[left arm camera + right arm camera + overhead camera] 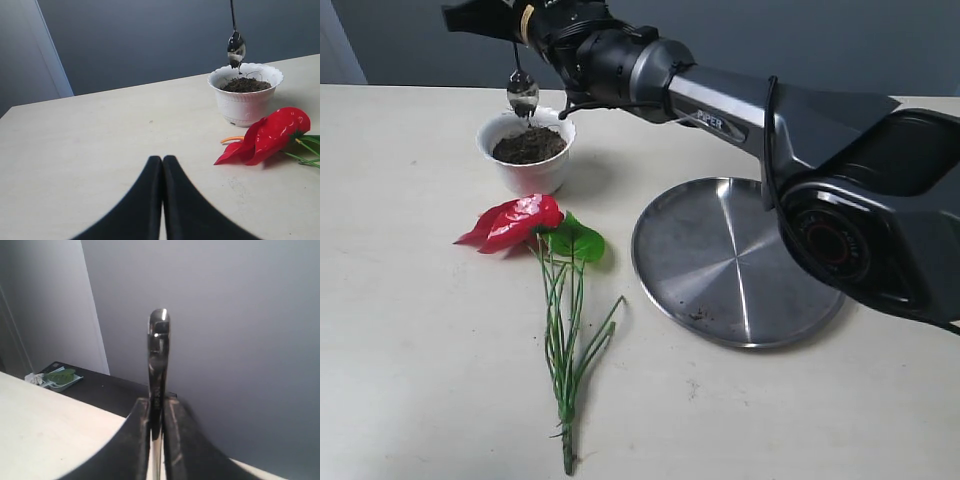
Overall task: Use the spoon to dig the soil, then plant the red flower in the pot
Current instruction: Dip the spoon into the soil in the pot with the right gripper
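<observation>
tabletop (410, 360) pale, carries everything. right arm (800, 130) reaches out over the pot. steel plate (720, 250) lies flat, below the right end effector (156, 407) and back toward that arm's base, a few dirt crumbs on it. red flower (515, 222) lies flat on the tabletop, below the right end effector and just in front of the pot, bloom near the pot's base but apart from it, stems trailing away. pot (530, 175) upright, straight below the right end effector. soil (528, 146) fills it nearly to the rim. spoon (522, 92) hangs bowl down from the right end effector, dirt clinging to the tip, tip just above the soil.

right end effector narrow, pinched on the spoon handle, handle end poking out past the fingers. left end effector (162, 162) jaws pressed together, holding nothing, high over the tabletop, pot and flower well ahead of it.

risks: thin handle in a pinch grip could swivel or slip when pushed into the soil. a sideways scoop could tip the small pot or shove it into the bloom. loose dirt could drop on the tabletop on the way to the plate. no hole visible yet, so the stems likely won't stand.

hidden: can't tell if the spoon tip touches the soil. soil depth unknown. plate edge behind the arm. left end effector not in the exterior view. flower stems cut off in the left wrist view.
</observation>
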`<action>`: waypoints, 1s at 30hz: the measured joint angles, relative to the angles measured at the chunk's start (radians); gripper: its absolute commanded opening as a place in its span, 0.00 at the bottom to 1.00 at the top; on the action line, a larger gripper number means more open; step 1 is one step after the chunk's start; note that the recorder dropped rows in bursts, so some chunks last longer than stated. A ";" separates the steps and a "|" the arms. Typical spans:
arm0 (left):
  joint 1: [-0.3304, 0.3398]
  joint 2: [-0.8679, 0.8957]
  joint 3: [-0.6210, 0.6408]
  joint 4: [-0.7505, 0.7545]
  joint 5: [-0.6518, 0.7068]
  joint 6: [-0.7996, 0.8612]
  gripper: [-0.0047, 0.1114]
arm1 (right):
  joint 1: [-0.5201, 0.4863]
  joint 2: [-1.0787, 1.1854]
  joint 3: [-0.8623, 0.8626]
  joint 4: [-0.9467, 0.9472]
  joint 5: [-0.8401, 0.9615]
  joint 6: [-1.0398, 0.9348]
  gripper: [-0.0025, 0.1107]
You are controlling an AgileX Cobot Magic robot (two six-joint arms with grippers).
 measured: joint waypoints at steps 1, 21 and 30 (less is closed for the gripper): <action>0.000 0.000 0.000 0.000 0.000 0.000 0.04 | 0.000 0.005 0.000 0.000 -0.007 0.000 0.02; 0.000 0.000 0.000 0.000 0.000 0.000 0.04 | 0.000 0.016 -0.002 -0.005 -0.022 -0.015 0.02; 0.000 0.000 0.000 0.000 0.000 0.000 0.04 | 0.002 0.013 -0.002 -0.007 -0.020 -0.023 0.02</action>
